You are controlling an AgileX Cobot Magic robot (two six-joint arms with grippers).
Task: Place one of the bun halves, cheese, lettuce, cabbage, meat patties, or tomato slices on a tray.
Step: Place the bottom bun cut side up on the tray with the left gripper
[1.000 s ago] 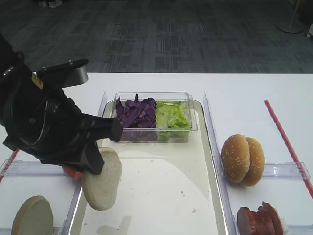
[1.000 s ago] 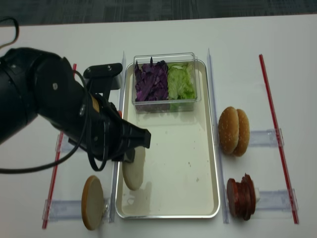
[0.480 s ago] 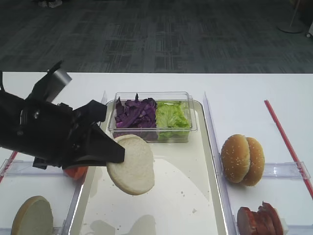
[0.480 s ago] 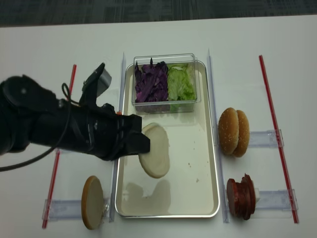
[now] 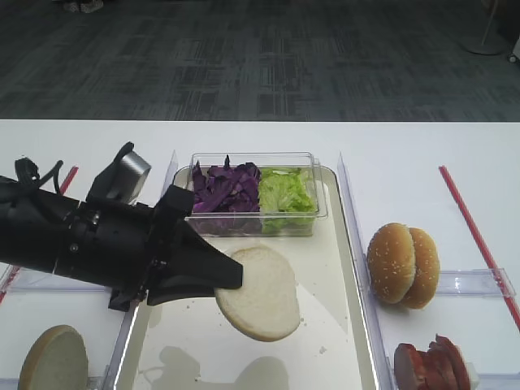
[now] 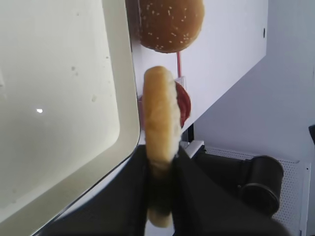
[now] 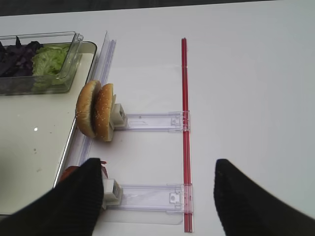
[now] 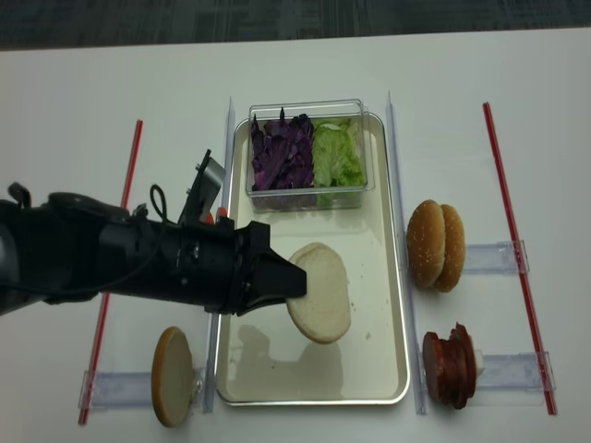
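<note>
- Left gripper (image 8: 294, 284): jaws clenched on the bun half (image 8: 320, 292), held above the tray (image 8: 379, 365).
- Right gripper (image 7: 157, 196): jaws spread apart over the worktop (image 7: 246, 73).

A: Where is the left arm?

B: It lies low, stretched from the left edge towards the middle of the scene, wrist level, a tangle of black cable at its near-left end. The left gripper (image 5: 231, 280) points right.

A: And its jaws?

B: Pressed together on the rim of the bun half (image 5: 260, 292), which sticks out past the tips, cream face up, tilted a little. In the left wrist view the two dark fingers (image 6: 134, 191) pinch it edge-on from both sides.

A: The right arm?

B: Only the right gripper (image 7: 155, 196) shows, in its own wrist view: two dark fingertips standing well apart, nothing between them.
</note>
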